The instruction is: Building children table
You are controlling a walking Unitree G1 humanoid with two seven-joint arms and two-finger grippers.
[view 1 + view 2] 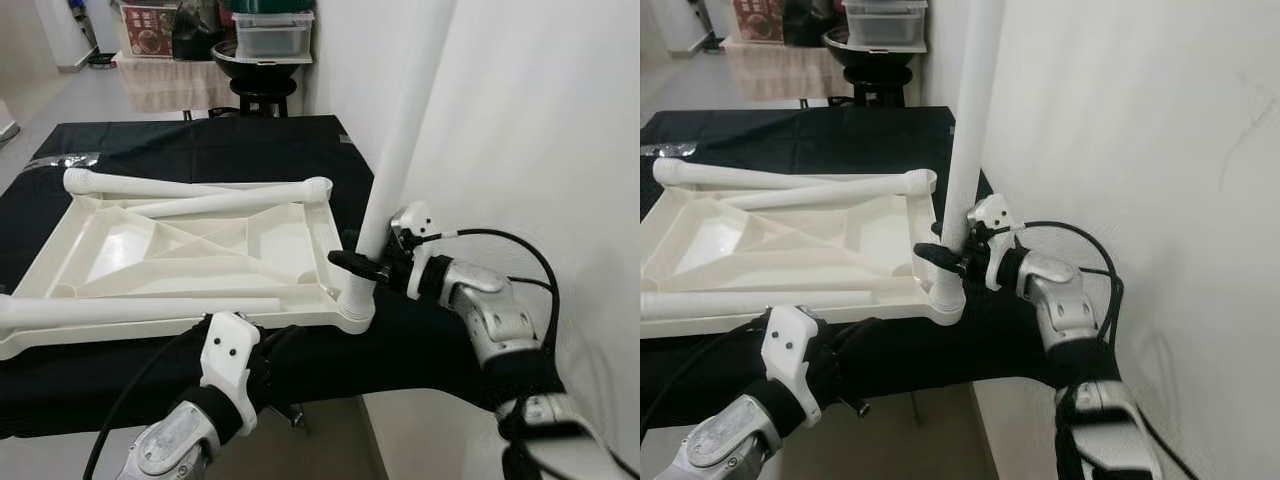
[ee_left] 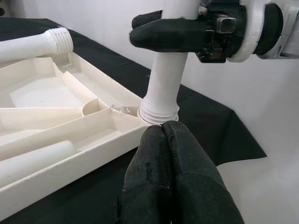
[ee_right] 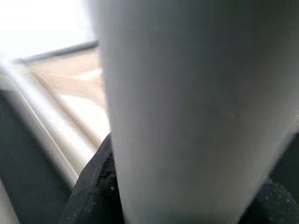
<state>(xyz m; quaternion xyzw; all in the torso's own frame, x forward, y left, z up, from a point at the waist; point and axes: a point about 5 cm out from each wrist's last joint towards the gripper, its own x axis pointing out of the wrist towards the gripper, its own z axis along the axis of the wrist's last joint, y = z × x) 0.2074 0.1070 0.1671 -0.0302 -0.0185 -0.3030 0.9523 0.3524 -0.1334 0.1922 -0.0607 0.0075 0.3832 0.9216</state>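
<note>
A white plastic tabletop (image 1: 270,235) lies upside down on the black-clothed table (image 1: 200,145). One white leg (image 1: 400,130) stands upright in its near right corner socket (image 1: 355,308). My right gripper (image 1: 365,262) is shut on this upright leg just above the socket. Three more legs lie on the tabletop: two at the far side (image 1: 150,186) (image 1: 230,203) and one along the near edge (image 1: 140,310). My left gripper (image 2: 163,135) is shut on nothing, its fingertips pressed together. It sits low at the near edge, close to the corner socket (image 2: 159,114).
A white wall (image 1: 520,120) rises right beside the upright leg and my right arm. At the back stand a black stool with a dark bowl (image 1: 262,62), a clear storage box (image 1: 272,35) and a cloth-covered bench (image 1: 165,80). Grey floor lies to the left.
</note>
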